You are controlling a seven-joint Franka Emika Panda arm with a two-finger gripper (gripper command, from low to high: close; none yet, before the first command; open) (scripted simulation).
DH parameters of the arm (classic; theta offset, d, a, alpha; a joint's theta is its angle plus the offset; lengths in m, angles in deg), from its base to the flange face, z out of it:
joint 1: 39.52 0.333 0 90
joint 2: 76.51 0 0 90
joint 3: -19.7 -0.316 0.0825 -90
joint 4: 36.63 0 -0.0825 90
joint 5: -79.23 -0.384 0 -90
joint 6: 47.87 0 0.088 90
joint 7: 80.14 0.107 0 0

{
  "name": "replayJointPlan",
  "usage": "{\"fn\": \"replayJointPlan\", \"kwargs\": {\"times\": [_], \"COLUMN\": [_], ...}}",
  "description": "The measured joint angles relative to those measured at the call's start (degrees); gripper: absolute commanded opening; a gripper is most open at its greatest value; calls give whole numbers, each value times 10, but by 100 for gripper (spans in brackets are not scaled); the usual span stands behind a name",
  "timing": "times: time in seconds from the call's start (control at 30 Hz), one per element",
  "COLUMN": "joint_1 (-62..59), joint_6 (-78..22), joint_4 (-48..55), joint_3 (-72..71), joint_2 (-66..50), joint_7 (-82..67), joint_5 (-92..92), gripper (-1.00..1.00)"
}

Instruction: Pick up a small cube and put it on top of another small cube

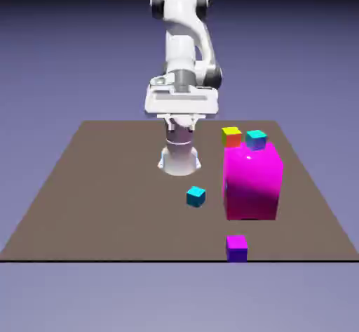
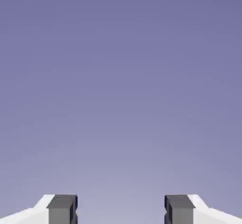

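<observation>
Broadly, the tabletop [image 1: 105, 197] is a wide brown slab with much bare room on the exterior view's left and all the blocks crowded to its right. Biggest of them is the magenta block [image 1: 253, 183], standing upright, square to the slab. The arm [image 1: 184, 50] is folded up over its own base at the far edge, so the pincer [image 2: 121, 209] hangs high and well apart from every cube. Its jaws stand apart with nothing between them; the hand view shows only plain backdrop, no cube, so it is not aimed at the work yet.

The cyan cube [image 1: 195, 196] with the darker blue sides sits alone on the slab, nearer the camera than the base and just left of the magenta block, with free space on its open sides. It is a cube, so no long axis matters. The yellow-topped cube [image 1: 231, 136] lies on top of the magenta block, close by a second cyan cube [image 1: 256, 139]. A purple cube [image 1: 237, 247] sits near the front edge.

I judge the reach must come forward and down.
</observation>
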Motion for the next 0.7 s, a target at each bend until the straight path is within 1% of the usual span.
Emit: {"fn": "replayJointPlan", "kwargs": {"times": [0.7], "joint_1": [377], "joint_6": [36], "joint_4": [-74], "joint_3": [279], "joint_2": [-92], "joint_7": [247], "joint_5": [-523], "gripper": [0]}}
